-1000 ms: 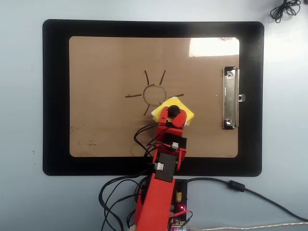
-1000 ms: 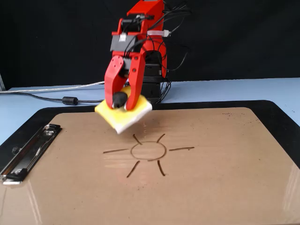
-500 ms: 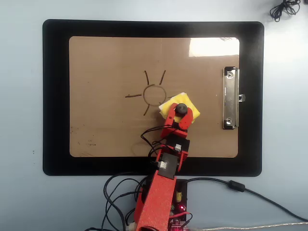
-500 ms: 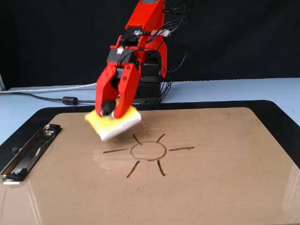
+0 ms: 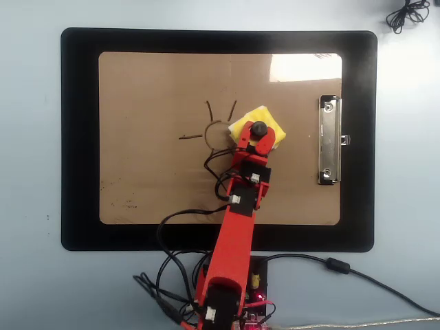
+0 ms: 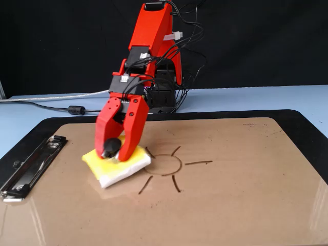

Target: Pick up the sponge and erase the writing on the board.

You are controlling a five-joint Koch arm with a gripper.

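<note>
The yellow sponge (image 5: 265, 127) (image 6: 110, 163) lies on the tan board (image 5: 151, 172) (image 6: 230, 195), pressed over the side of the sun drawing nearest the clip. My red gripper (image 5: 258, 132) (image 6: 114, 149) is shut on the sponge's round black knob. The writing (image 5: 210, 130) (image 6: 169, 166) is a thin brown circle with short rays. In the overhead view the sponge covers its right part; in the fixed view it covers its left part. The sponge's whitish underside shows at its near edge in the fixed view.
A silver clip (image 5: 329, 139) (image 6: 28, 166) holds the board's short edge. A black mat (image 5: 79, 137) (image 6: 307, 125) lies under the board. Cables (image 5: 172, 268) trail from the arm's base (image 6: 164, 97). A coiled black cord (image 5: 405, 14) sits off the mat's corner.
The gripper has carried the sponge forward from beside the sun and lowered it onto the board. The sponge now covers the ray and the circle edge on the clip side.
</note>
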